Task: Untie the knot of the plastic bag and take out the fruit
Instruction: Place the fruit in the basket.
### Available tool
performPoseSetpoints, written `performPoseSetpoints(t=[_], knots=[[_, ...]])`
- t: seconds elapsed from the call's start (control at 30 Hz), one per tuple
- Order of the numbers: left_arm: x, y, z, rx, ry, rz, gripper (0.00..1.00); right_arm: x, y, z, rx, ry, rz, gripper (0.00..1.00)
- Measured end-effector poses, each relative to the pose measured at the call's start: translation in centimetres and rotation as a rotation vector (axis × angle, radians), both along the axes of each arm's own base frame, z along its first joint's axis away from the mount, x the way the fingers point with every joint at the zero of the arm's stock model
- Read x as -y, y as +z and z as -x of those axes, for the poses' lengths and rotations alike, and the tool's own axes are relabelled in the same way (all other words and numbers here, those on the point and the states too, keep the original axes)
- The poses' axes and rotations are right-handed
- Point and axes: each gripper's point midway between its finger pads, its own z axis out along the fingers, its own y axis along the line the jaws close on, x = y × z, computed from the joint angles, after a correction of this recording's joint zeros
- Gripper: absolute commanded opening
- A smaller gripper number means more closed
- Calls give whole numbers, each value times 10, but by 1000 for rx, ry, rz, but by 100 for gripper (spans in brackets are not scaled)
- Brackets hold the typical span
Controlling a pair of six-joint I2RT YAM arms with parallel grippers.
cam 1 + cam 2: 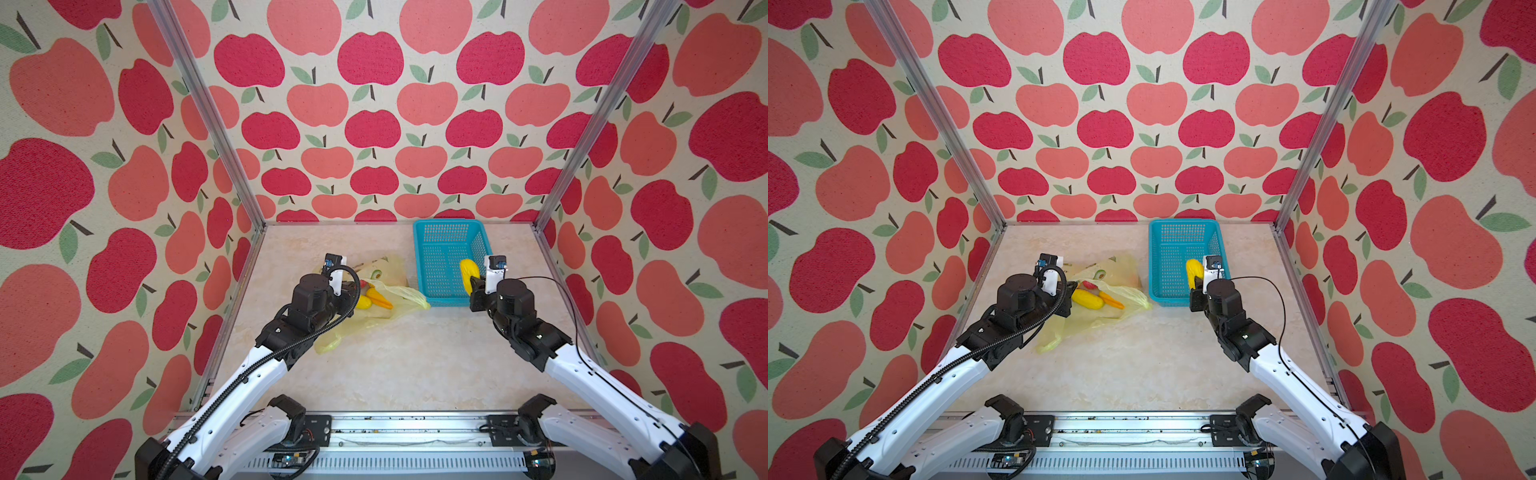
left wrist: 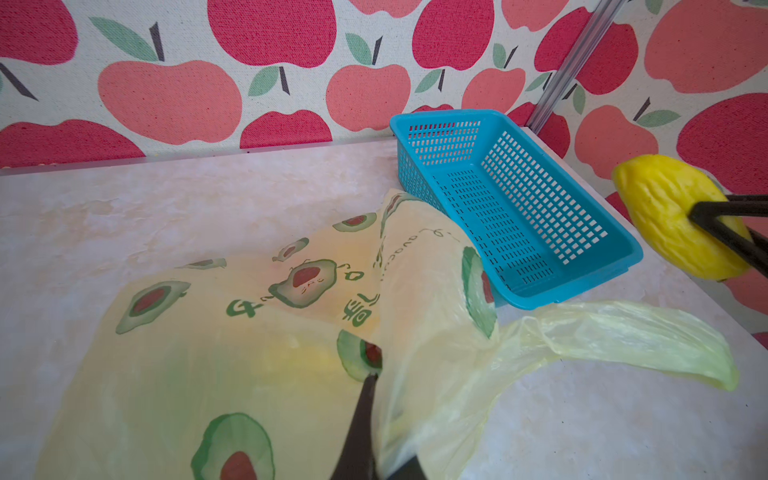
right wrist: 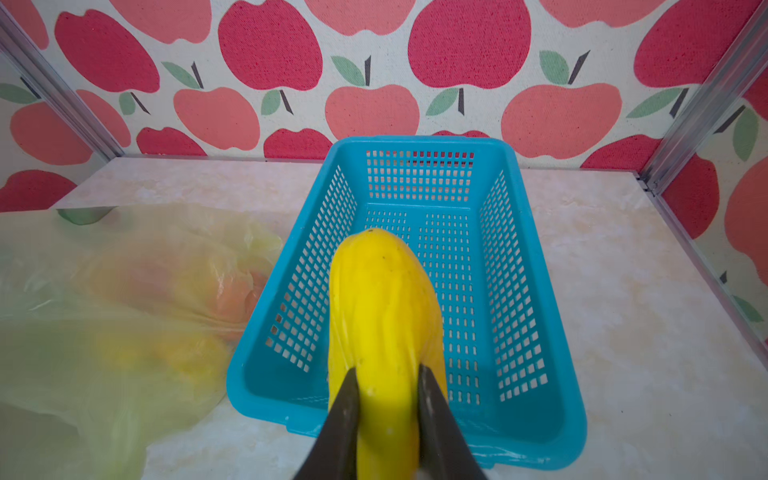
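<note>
The table (image 1: 415, 365) is a pale, marbled, matt slab. On its left half lies the plastic bag (image 2: 208, 353), thin, crinkled, translucent yellow-green film printed with green avocados; a limp loop handle (image 2: 648, 340) trails off it toward the basket (image 1: 440, 232), a rectangular teal plastic tray with perforated walls and floor, standing just beside the bag. At the bag's open mouth lie a smooth yellow fruit (image 1: 1087, 299), an orange fruit (image 1: 1112, 300) and a red piece (image 1: 1090, 285); whatever sits deeper shows only as blurred colour through the film. The left arm hides the bag's left side in both top views. The right gripper (image 3: 386, 372) has its dark fingers clamped on a ribbed yellow fruit (image 3: 382, 299), oblong, above the basket's near end. The left gripper (image 2: 374, 382) has its fingers pressed together on a raised fold of the bag.
</note>
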Motion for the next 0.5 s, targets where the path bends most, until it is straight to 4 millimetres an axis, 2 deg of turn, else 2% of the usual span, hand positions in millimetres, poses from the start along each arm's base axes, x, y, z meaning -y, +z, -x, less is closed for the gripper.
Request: performPoseSetpoints(t=[0.17,0.37,0.5], knots=[[1,1,-1,13,-3,8,0,-6,-22,-24,-101,3,-8,0],[-1,-2,1,21,1,10,0,-33,-34,-65,-188,38,5,0],[-3,-3,3,28,8,11,0,-47,-50,-87,-246,54,18,0]])
